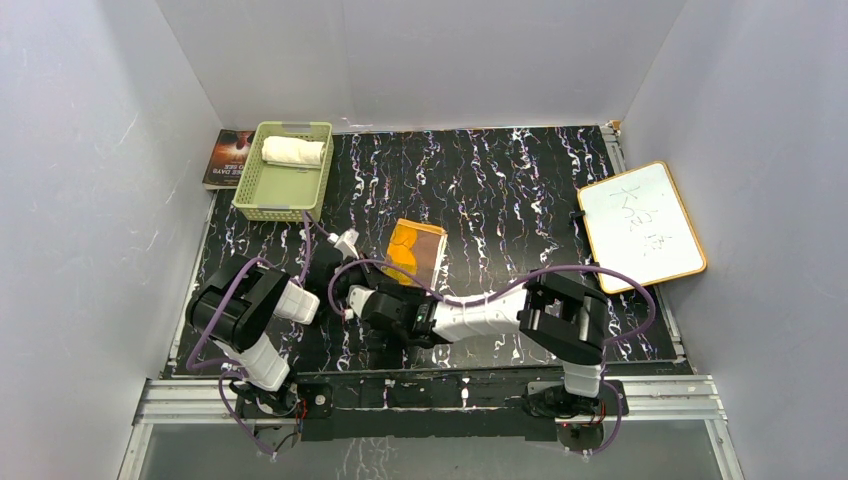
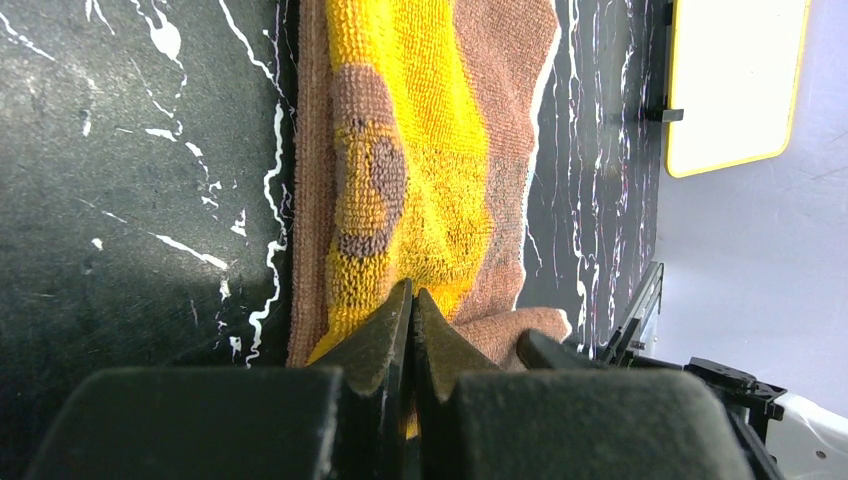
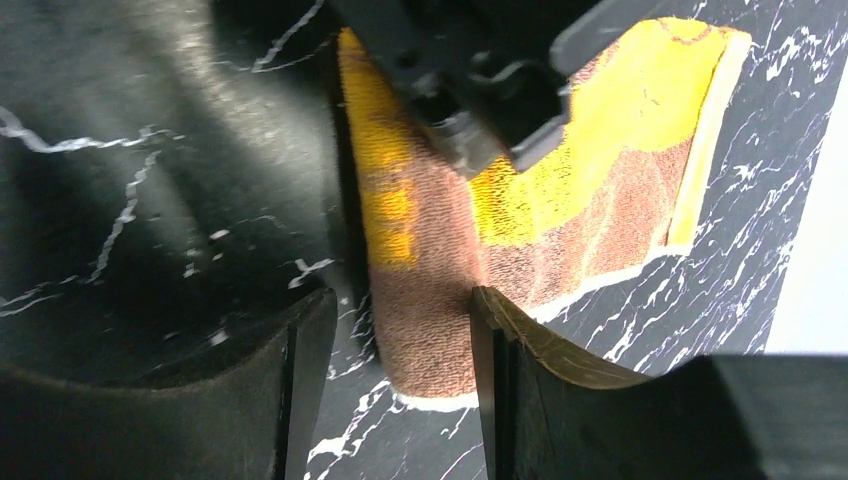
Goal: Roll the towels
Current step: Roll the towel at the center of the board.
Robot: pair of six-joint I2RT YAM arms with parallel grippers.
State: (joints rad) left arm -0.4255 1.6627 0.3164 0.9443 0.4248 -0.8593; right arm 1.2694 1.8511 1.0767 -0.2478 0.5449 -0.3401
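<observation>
Left tool (image 2: 411,295): fingers shut, tips at the near edge of the brown towel (image 1: 416,250); whether cloth is pinched cannot be told. Right tool (image 3: 397,300): part open, astride that towel's near corner, gripping nothing. Towels, two: the brown towel lies flat mid-worktop (image 1: 500,190), well apart from the green basket (image 1: 262,195) and the whiteboard (image 1: 640,225); the cream towel (image 1: 293,151) lies rolled in the one basket, far left. One whiteboard lies at the right edge.
</observation>
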